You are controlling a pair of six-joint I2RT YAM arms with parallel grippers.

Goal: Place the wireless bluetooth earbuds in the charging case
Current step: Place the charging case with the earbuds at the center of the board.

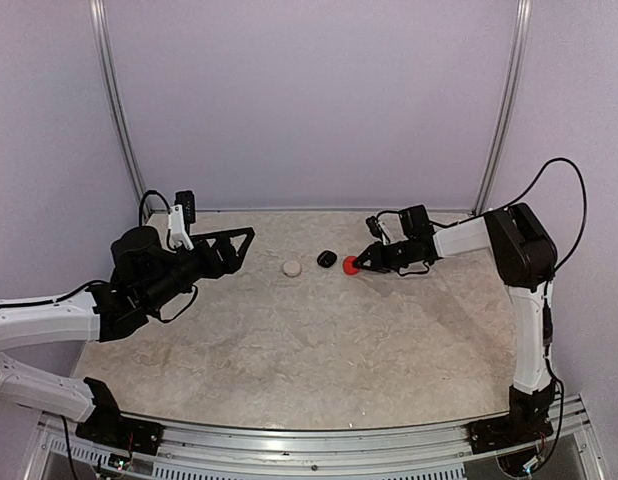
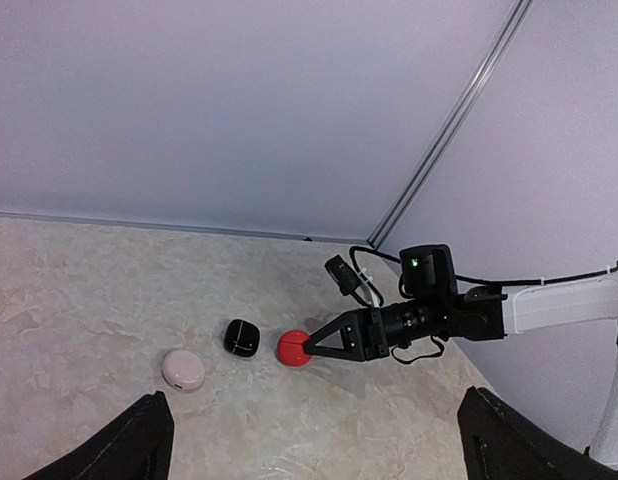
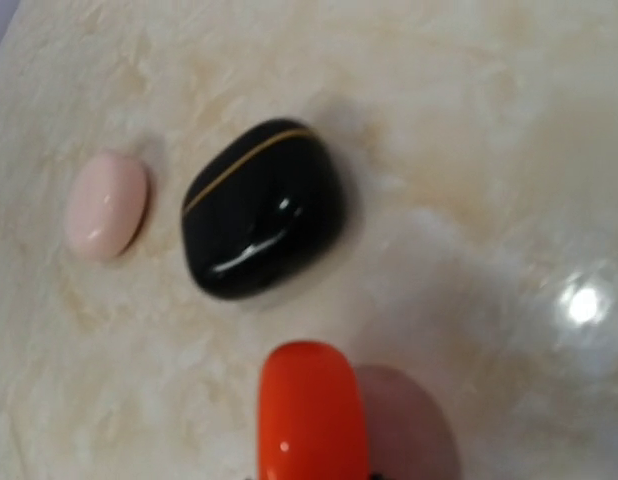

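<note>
Closest to the lens, at the bottom corners of the left wrist view, I see the two dark fingers (image 2: 139, 440) of the left claw (image 1: 243, 252). They are spread to full width with nothing between them. This claw hangs above the surface (image 1: 319, 350), well apart from the black case (image 3: 264, 208) on its left-arm side. I take the black case as the reference point: it lies flat on the surface, closed, with a thin gold seam line across its shell. Just beside it on the left-arm side, not touching, lies the whitish case (image 3: 107, 205), also flat and closed. Near the black case on the right-arm side, with a gap between them, is the red case (image 3: 314, 410). The right claw (image 2: 309, 350) reaches in from the side away from the black case. Its jaws are drawn narrow and pinch the red case at the edge facing away from the black case. Whether the red case is raised off the surface I cannot tell. The earbuds I cannot make out in any view.
</note>
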